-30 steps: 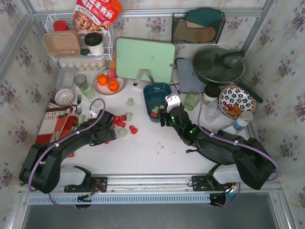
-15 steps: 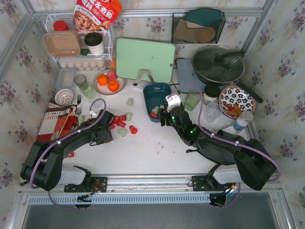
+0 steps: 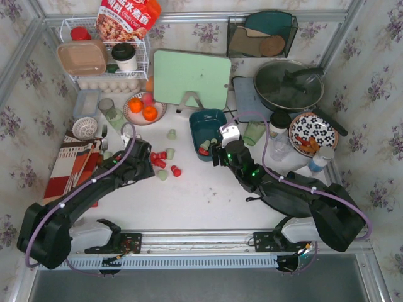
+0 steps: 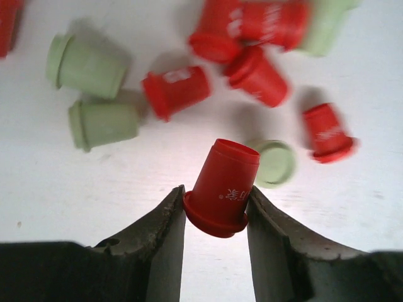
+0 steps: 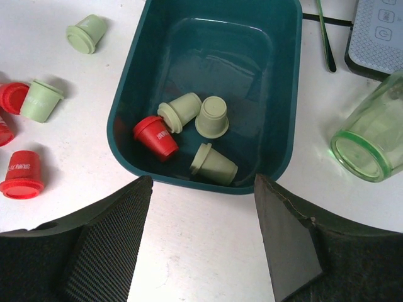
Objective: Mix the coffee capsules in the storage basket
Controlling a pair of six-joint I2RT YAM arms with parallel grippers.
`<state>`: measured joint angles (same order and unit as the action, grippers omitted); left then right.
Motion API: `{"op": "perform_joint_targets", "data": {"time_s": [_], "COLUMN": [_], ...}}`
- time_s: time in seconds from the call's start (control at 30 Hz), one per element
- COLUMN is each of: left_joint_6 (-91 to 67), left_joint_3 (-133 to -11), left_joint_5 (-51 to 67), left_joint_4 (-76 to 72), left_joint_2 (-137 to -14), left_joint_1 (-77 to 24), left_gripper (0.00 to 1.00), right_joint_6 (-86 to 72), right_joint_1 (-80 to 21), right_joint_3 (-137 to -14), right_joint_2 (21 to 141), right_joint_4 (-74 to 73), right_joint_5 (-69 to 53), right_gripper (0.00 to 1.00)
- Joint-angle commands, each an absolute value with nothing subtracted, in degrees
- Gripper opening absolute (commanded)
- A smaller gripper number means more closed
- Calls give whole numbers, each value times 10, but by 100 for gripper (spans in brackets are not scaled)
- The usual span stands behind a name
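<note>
My left gripper (image 4: 215, 207) is shut on a red coffee capsule (image 4: 221, 189), held rim-down above the white table. Below it lie several loose red and pale green capsules (image 4: 176, 91). In the top view this gripper (image 3: 146, 165) is at the left edge of the scattered capsules (image 3: 162, 157). The dark teal storage basket (image 5: 239, 56) holds one red capsule (image 5: 155, 136) and three pale green ones (image 5: 211, 117). My right gripper (image 5: 203, 189) is open and empty, just short of the basket's near rim. The top view shows it (image 3: 217, 151) by the basket (image 3: 208, 121).
A green glass cup (image 5: 371, 138) lies right of the basket. A plate of oranges (image 3: 143, 108), a green cutting board (image 3: 192, 78), a pan (image 3: 288, 85), a patterned bowl (image 3: 313, 133) and a white wire rack (image 3: 104, 56) stand behind.
My left arm has stretched forward and a little right, towards the capsules. My right arm has not moved.
</note>
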<state>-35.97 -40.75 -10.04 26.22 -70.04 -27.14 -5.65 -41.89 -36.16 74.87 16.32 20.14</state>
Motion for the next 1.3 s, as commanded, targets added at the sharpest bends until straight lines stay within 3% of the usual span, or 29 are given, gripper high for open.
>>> {"op": "perform_joint_targets", "data": {"time_s": [0.0,0.17,0.33,0.63,0.77,1.03,1.13,1.2,1.27], "left_joint_6": [-315,-268,-242,-200,-218,-214,-210,-212,-215], "left_joint_3": [-444,-478,-577,-782,-850,-849,-825,-799,-763], "left_joint_5": [-87,-11,23,-41,-88,-146,-166,-187,-235], "left_joint_4": [218,52,-19,41,106,105,88,79,78], "left_joint_2": [-663,-696,-827,-1045,-1103,-1102,-1074,-1038,-1000], "left_joint_1": [-301,-318,-346,-408,-412,-424,-427,-427,-427], "left_gripper": [30,30,31,34,41,58,61,62,63], "right_joint_6": [-58,-59,-45,-36,-37,-41,-41,-41,-41], "right_joint_1": [-420,-419,-419,-419,-420,-419,-419,-419,-419], "right_joint_3": [-354,-320,-282,-278,-278,-278,-279,-279,-279], "right_joint_2": [740,708,683,692,686,673,672,671,671], "right_joint_4": [180,221,270,282,279,273,272,271,270], "right_joint_5": [237,293,356,382,382,378,378,379,380], "right_gripper": [73,73,74,75,76,84,89,99,100]}}
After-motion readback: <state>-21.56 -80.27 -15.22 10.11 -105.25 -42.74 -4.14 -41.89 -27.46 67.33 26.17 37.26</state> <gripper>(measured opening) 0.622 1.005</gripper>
